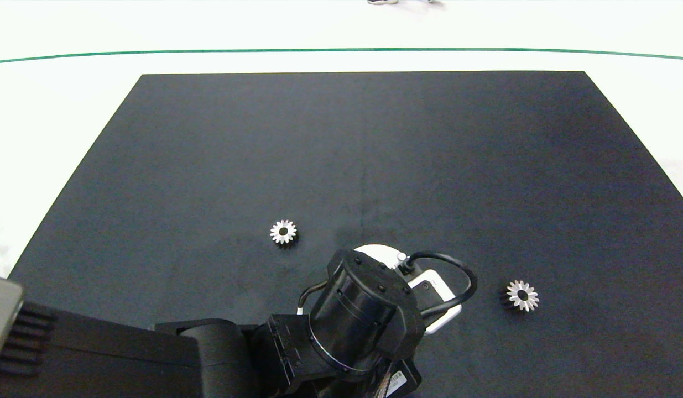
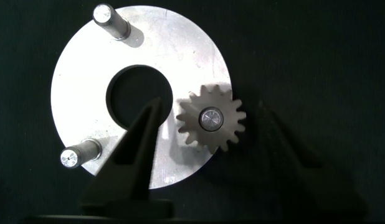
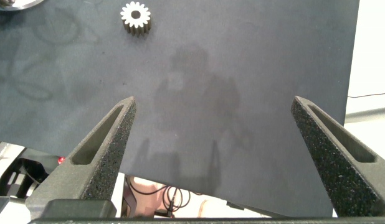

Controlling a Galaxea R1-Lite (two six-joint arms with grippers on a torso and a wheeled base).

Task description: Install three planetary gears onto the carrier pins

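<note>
The white carrier disc (image 2: 180, 43) lies under my left arm; only a sliver of the carrier disc (image 1: 374, 251) shows in the head view. One silver gear (image 2: 211, 121) sits on a carrier pin at the disc's rim, and the pin's top shows in its bore. Two other pins (image 2: 108, 15) (image 2: 73, 158) stand bare. My left gripper (image 2: 211, 109) is open, its fingers (image 2: 139, 146) either side of the seated gear and apart from it. Two loose gears lie flat on the mat, one to the left (image 1: 283, 231) and one to the right (image 1: 522, 296). My right gripper (image 3: 214, 106) hangs open and empty above the mat, with a gear (image 3: 136, 17) far beyond it.
A black mat (image 1: 363, 138) covers the table, with pale floor and a green line (image 1: 341, 50) beyond it. The left arm's dark wrist (image 1: 363, 309) and its cable hide most of the disc from above. A person's shoe (image 1: 382, 1) shows at the far edge.
</note>
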